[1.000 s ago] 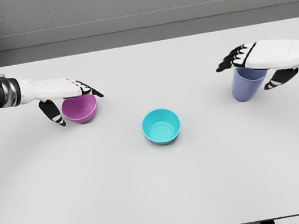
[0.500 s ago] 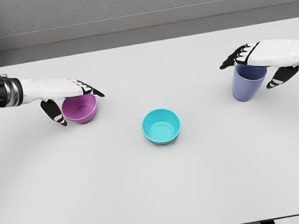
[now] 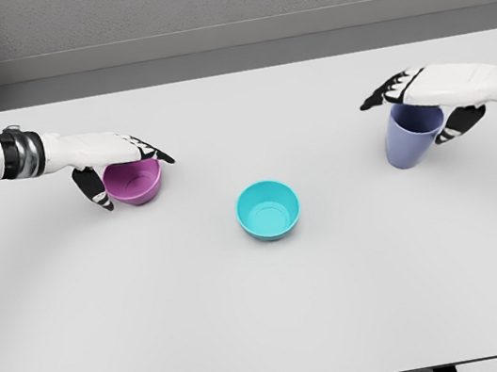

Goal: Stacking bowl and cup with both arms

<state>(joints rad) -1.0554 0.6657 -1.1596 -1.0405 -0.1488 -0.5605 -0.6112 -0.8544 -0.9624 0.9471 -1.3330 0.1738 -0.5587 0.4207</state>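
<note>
You get one head camera, looking down and forward over the whole white rectangular table point(image 3: 273, 335), mid-distance.

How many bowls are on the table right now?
2. The purple bowl sits at the left under the left hand; the teal bowl stands alone in the middle. None seems hidden.

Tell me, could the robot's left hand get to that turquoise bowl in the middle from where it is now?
Probably yes. The left hand is over the purple bowl, and only bare table lies between it and the turquoise bowl. Whether it grips the purple bowl is unclear.
</note>
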